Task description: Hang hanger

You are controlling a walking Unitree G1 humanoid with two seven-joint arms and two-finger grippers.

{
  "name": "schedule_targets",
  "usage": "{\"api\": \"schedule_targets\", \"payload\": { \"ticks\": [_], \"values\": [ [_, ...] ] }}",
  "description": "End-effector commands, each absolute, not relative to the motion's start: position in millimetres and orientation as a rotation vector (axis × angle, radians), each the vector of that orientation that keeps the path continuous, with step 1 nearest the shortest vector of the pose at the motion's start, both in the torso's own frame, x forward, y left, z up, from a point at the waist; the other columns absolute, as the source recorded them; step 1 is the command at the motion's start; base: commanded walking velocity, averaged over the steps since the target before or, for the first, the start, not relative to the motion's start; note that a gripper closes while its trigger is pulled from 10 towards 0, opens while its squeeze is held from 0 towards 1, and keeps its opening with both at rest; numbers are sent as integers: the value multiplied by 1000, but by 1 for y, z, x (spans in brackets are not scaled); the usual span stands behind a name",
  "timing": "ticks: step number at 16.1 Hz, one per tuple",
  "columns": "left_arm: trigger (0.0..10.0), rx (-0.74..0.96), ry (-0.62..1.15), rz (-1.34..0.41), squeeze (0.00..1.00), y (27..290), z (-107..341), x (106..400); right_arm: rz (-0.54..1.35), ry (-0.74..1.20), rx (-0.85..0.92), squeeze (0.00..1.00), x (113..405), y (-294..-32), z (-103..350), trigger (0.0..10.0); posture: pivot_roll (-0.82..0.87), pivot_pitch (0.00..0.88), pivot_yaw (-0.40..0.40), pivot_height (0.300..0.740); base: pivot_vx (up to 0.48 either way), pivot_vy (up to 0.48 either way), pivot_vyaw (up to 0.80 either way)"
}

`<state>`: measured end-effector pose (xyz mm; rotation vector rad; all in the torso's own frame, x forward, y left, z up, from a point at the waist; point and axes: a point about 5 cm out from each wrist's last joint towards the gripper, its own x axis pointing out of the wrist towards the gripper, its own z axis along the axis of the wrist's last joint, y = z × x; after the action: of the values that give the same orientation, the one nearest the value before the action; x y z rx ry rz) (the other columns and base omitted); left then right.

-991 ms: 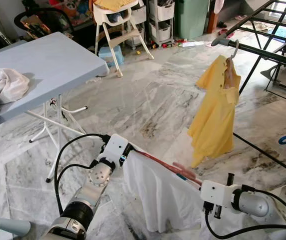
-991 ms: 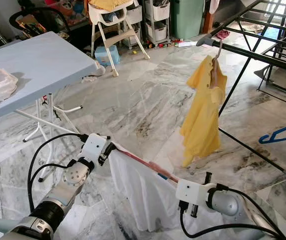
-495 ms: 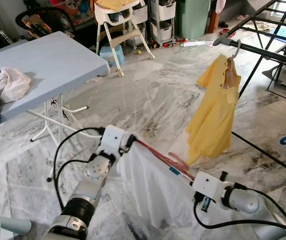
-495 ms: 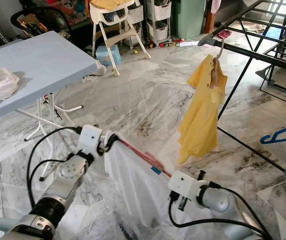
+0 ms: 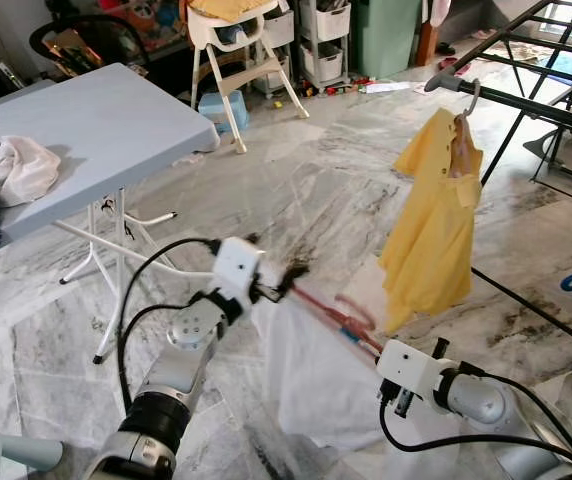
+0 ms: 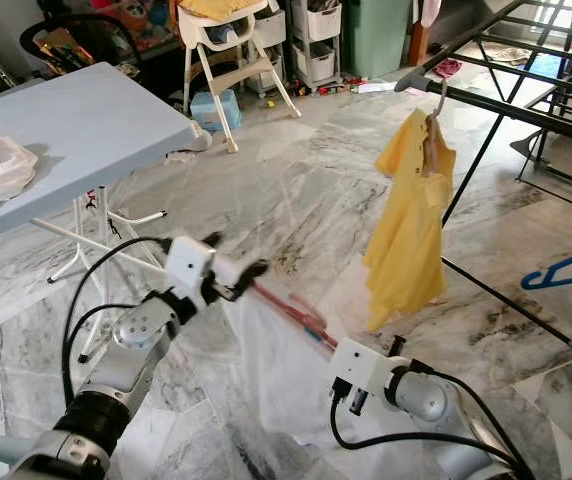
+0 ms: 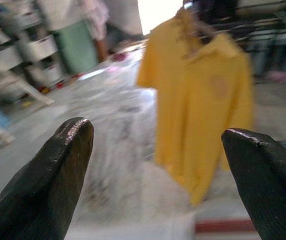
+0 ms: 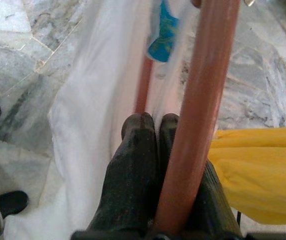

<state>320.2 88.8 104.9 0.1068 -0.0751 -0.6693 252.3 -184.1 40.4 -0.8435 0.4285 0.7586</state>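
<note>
Fingers of the right gripper [image 8: 150,125] are pinched together at the red hanger [image 8: 203,95] low before the robot, left gripper [image 7: 158,145] spread wide, empty — hanger light and stiff, white garment [image 5: 316,380] limp; best held at the rigid bar.

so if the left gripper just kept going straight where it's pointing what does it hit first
Probably the yellow shirt hanging from the rack: it sits dead ahead between the open jaws of the left gripper, with bare floor between. Depth is hard to judge.

We see bare marble floor [image 5: 296,190] ahead of the left gripper [image 5: 284,277] — open room up to the yellow shirt [image 5: 431,225] hanging on the rack rail [image 5: 536,110]; the blue table [image 5: 96,130] stands behind its arm.
</note>
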Motion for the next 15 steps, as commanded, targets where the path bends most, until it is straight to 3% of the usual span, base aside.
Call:
{"api": "schedule_targets", "payload": {
  "ticks": [1, 5, 8, 13, 15],
  "values": [
    [10000, 95, -55, -697, 1000, 96, 102, 316, 769, 394, -852, 0, 256, -179, 45, 10000, -182, 44, 145, 740, 0, 0, 0],
    [10000, 60, -14, -816, 1000, 98, 102, 305, 761, 400, -868, 0, 259, -185, 46, 10000, -179, 46, 139, 740, 0, 0, 0],
    [10000, 132, 45, -902, 1000, 115, 98, 300, 745, 382, -886, 0, 268, -191, 53, 10000, -183, 49, 137, 740, 0, 0, 0],
    [10000, 175, 1, -835, 1000, 142, 121, 313, 779, 388, -941, 0, 277, -196, 53, 10000, -168, 47, 130, 740, 0, 0, 0],
    [10000, 279, 31, -836, 1000, 153, 107, 309, 825, 333, -931, 0, 282, -189, 57, 10000, -155, 46, 131, 740, 0, 0, 0]
  ]
}}
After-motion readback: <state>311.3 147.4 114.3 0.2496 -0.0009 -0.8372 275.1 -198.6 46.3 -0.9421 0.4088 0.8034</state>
